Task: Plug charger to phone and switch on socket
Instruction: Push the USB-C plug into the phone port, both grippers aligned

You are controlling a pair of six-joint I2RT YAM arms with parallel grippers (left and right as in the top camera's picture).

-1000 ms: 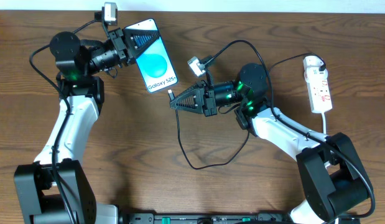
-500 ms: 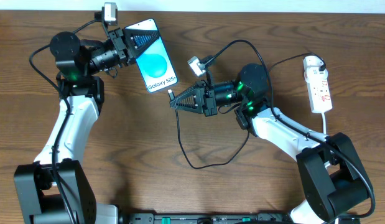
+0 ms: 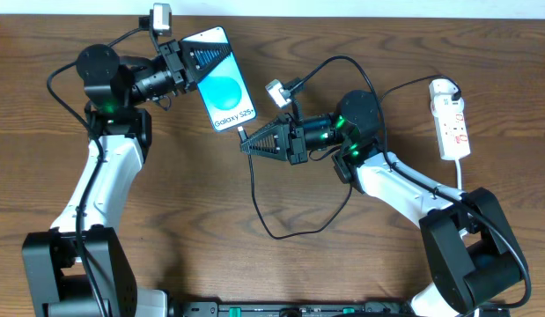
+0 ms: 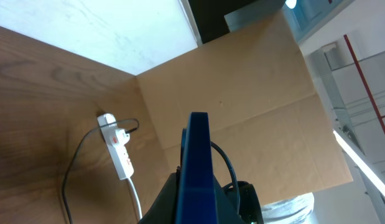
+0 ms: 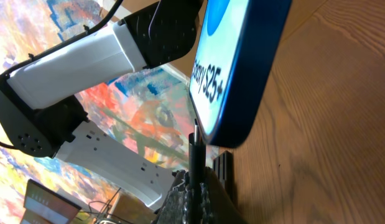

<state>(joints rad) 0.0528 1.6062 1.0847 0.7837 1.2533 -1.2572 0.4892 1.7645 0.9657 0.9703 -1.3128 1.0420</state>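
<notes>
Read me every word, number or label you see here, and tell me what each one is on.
"Galaxy S25+": on the phone screen, overhead view.
"S25+": the end of that same text, close up in the right wrist view.
Red print on the socket: too small to read.

— What is the bench (image 3: pixel 184 220) like?
— Dark brown wood, with the grain running side to side.
— And what lies on it?
— A white power strip (image 3: pixel 452 123) lies flat near the far right corner, set lengthwise front to back, with red marks on its face. Its white cord (image 3: pixel 464 180) leaves the near end and runs toward the front.
— Anything else?
— A thin black cable (image 3: pixel 254 185) lies in a loose loop in the middle, well apart from the strip.
— The phone (image 3: pixel 221 79)?
— It is tipped up at the far left. I cannot tell if its lower edge touches the wood.
</notes>
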